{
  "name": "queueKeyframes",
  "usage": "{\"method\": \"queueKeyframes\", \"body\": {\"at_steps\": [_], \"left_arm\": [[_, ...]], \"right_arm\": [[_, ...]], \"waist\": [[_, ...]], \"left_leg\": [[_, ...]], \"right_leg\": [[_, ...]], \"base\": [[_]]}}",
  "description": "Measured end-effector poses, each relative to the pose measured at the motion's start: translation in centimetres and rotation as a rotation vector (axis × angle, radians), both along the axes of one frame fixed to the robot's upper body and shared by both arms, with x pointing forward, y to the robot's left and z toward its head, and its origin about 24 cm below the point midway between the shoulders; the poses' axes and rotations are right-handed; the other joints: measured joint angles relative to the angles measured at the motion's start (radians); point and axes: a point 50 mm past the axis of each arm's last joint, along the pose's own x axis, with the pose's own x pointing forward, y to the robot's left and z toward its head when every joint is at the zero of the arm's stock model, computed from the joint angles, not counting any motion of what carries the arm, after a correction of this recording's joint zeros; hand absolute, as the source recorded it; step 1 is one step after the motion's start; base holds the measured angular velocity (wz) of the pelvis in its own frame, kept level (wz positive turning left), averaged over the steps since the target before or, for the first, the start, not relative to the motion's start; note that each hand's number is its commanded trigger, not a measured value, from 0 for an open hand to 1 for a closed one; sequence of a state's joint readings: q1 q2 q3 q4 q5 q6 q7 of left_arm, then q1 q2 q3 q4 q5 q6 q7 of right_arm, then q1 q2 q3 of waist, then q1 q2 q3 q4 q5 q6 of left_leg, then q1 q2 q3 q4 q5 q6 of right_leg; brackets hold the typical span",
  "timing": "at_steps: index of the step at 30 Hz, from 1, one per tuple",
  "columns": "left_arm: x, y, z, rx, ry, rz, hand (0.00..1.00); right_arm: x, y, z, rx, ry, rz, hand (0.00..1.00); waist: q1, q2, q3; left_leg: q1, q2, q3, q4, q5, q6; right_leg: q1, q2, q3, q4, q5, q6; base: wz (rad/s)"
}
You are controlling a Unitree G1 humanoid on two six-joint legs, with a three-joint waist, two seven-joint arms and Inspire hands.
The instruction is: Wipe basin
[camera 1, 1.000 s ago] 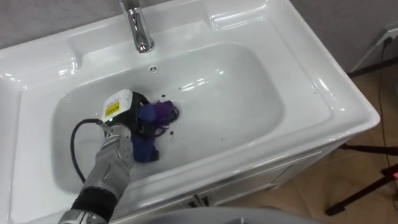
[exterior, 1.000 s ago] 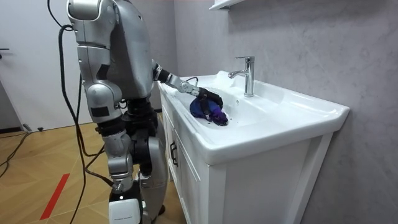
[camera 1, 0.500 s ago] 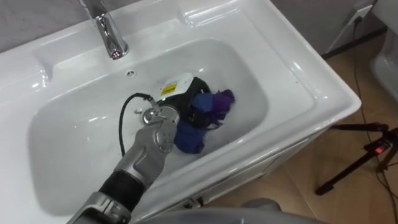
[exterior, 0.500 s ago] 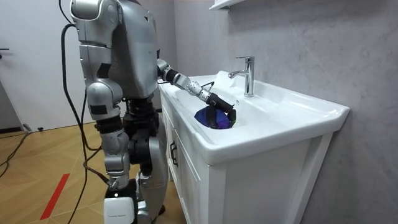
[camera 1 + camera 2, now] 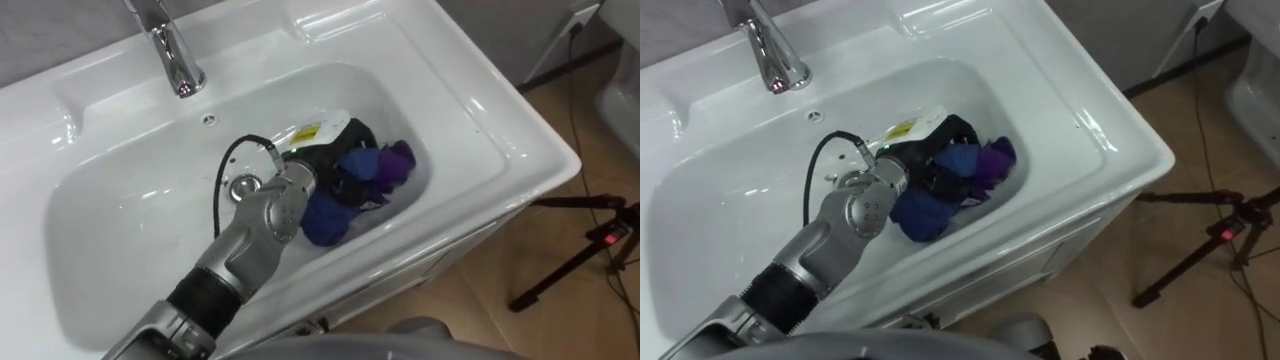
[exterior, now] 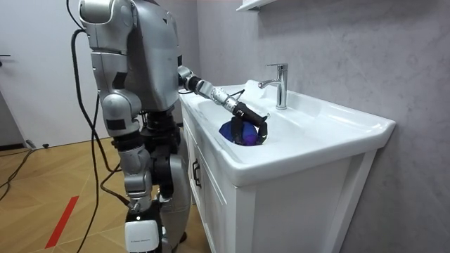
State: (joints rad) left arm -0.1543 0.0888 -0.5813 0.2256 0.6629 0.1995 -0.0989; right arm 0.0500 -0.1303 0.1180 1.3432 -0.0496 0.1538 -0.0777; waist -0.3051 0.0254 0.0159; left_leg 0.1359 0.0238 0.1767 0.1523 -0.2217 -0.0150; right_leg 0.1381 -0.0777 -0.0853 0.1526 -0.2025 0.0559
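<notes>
— Under the left hand [image 5: 332, 160], down in the basin [image 5: 120, 230]: holds what?

— Grips a bunched cloth [image 5: 325, 218], blue in one part, purple in the other. Presses it onto the bottom of the bowl.

— Open, or closed?

— Closed on the cloth. Curls dark fingers down into the folds, palm turned mostly sideways.

— And lies where, seen from the hand?

— Directly beneath it, spilling out on two sides. Purple off to the hand's right, toward the right-hand wall of the bowl. Blue nearer, beside the wrist, toward the front wall. Touches both the hand and the white bottom.

— Near the faucet [image 5: 170, 50]?

— Well apart. Stands behind the hand and off to its left, up on the back ledge. Overflow hole [image 5: 208, 120] between the two, nearer the faucet.

— And from the room?

— Stands close against the front of the white cabinet [image 6: 295, 211], on the room view's left of it, upright on the wood floor [image 6: 42, 197]. Reaches the left arm out and down over the rim, hand low in the bowl, on the cloth.
</notes>
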Motion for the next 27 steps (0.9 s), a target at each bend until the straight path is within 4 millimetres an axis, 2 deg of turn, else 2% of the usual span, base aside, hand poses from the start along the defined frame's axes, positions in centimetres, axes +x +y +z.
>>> {"method": "queueKeyframes", "body": {"at_steps": [5,10,13,15,19,21,22,24,27], "left_arm": [[0.1,0.2,0.0,0.009,-0.006,0.009,1.0],[0.0,1.4,-1.3,0.088,-0.011,0.052,1.0],[-0.2,3.3,-2.9,0.149,-0.006,0.137,1.0],[-0.5,5.5,-4.3,0.222,0.002,0.216,1.0],[-0.4,8.7,-5.4,0.356,-0.019,0.32,1.0],[-0.6,10.5,-6.0,0.429,-0.023,0.367,1.0],[-0.7,11.0,-6.1,0.441,-0.023,0.381,1.0],[-1.1,12.9,-6.7,0.489,-0.008,0.436,1.0],[-1.5,14.6,-7.1,0.519,0.013,0.503,1.0]], "right_arm": [[-1.0,0.0,0.0,-0.008,0.029,-0.019,0.0],[-2.1,-0.1,0.0,-0.012,0.056,-0.052,0.0],[-2.3,-0.3,0.0,-0.021,0.07,-0.041,0.0],[-2.5,-0.4,0.1,-0.028,0.079,-0.027,0.0],[-3.7,-0.6,0.1,-0.03,0.116,-0.051,0.0],[-4.7,-0.6,0.2,-0.023,0.151,-0.068,0.0],[-5.0,-0.7,0.2,-0.023,0.158,-0.071,0.0],[-6.0,-1.1,0.4,-0.03,0.184,-0.097,0.0],[-6.3,-1.4,0.5,-0.029,0.18,-0.117,0.0]], "waist": [[0.001,0.003,0.004],[0.008,-0.004,0.008],[0.01,-0.01,0.0075],[0.017,-0.014,0.0056],[0.018,-0.014,0.0029],[0.032,-0.008,-0.0053],[0.032,-0.007,-0.0067],[0.039,0.007,-0.0158],[0.037,0.01,-0.016]], "left_leg": [[0.001,0.0,0.002,0.0,0.0,0.0],[0.016,0.002,0.017,-0.001,0.0,0.0],[0.029,0.005,0.034,-0.002,0.0,0.0],[0.042,0.009,0.047,-0.005,0.0,0.0],[0.05,0.014,0.06,-0.012,-0.001,-0.002],[0.051,0.018,0.069,-0.018,-0.002,-0.004],[0.052,0.018,0.07,-0.018,-0.002,-0.004],[0.055,0.021,0.09,-0.018,-0.002,-0.004],[0.067,0.024,0.1,-0.019,-0.002,-0.004]], "right_leg": [[0.0,0.0,0.0,0.0,0.0,0.0],[0.005,0.002,0.005,0.001,0.0,0.0],[0.003,0.007,0.029,0.003,0.0,0.0],[0.008,0.013,0.055,0.006,0.001,-0.001],[0.009,0.02,0.072,0.001,0.002,-0.004],[0.004,0.027,0.087,-0.002,0.01,-0.007],[0.004,0.027,0.087,-0.001,0.011,-0.007],[0.0,0.031,0.109,0.003,0.017,-0.008],[0.003,0.033,0.119,0.007,0.021,-0.009]], "base": [[0.0],[-0.08],[-0.18],[-0.26],[-0.12],[-0.15],[-0.07],[-0.24],[-0.17]]}}
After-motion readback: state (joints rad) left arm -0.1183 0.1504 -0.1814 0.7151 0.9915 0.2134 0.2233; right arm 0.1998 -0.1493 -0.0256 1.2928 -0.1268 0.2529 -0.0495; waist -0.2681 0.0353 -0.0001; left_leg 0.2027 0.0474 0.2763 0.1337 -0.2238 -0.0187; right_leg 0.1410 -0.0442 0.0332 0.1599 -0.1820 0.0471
